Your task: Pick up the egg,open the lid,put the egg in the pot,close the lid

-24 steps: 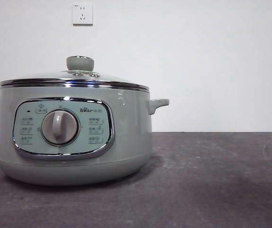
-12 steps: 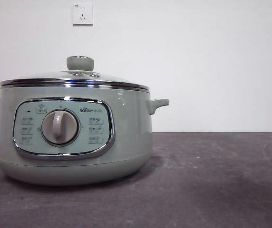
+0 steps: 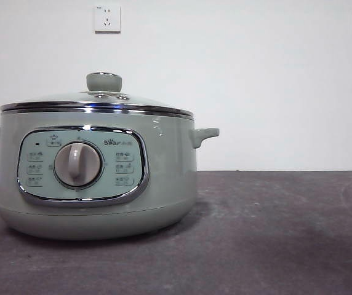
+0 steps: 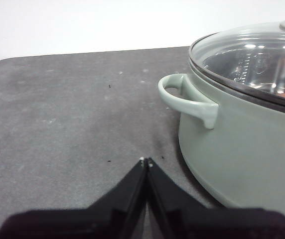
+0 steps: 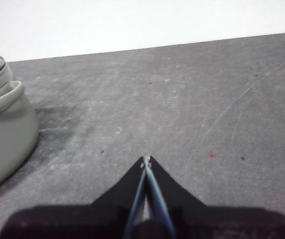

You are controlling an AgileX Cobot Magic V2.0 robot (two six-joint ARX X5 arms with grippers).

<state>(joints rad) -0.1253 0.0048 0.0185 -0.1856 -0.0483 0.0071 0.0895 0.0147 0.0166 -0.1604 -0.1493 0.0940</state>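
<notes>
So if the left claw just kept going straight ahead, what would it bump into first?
Probably nothing. The left claw points across bare table, with the pot and its side handle off to one side. It might pass close, but depth is hard to judge.

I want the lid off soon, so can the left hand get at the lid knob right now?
Probably yes. The left hand, shut, sits low beside the pot, and nothing covers the knob atop the lid. It would need to rise and open first.
</notes>
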